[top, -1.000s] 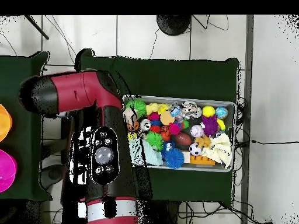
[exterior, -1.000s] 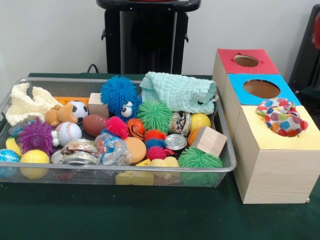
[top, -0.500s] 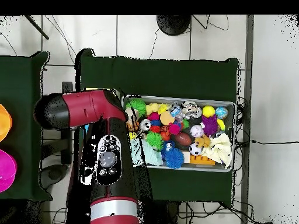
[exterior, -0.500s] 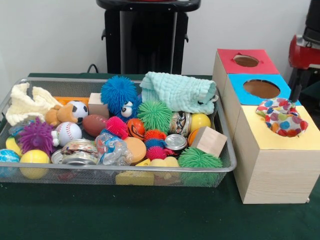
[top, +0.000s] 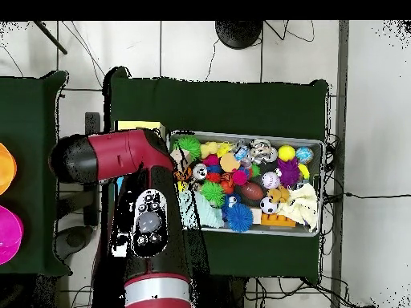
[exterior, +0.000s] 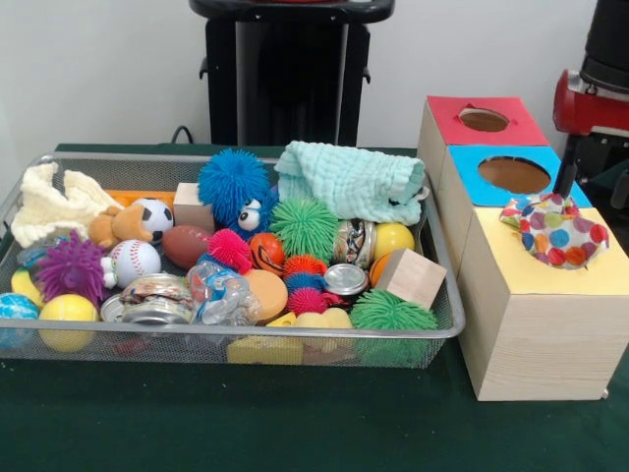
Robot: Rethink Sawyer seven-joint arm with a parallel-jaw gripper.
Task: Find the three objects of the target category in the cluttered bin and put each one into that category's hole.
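A robotics laboratory is indicated: a red and black robot arm (top: 132, 200) is mounted at a worktop (exterior: 295, 423) covered in dark green cloth, beneath a plain white wall. On the worktop a wire mesh bin (exterior: 442, 324) heaped with toys is set just beside a row of three wooden boxes (exterior: 531, 334) with coloured tops and round holes, an arrangement typical of an experiment. Around the worktop, loose cables (top: 281, 56) are seen trailing over a pale tiled floor (top: 201, 48).

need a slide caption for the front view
Wire mesh bin crowded with toys beside three wooden boxes, a polka-dot cloth bunched over the yellow-topped box's hole, red and black arm at right.
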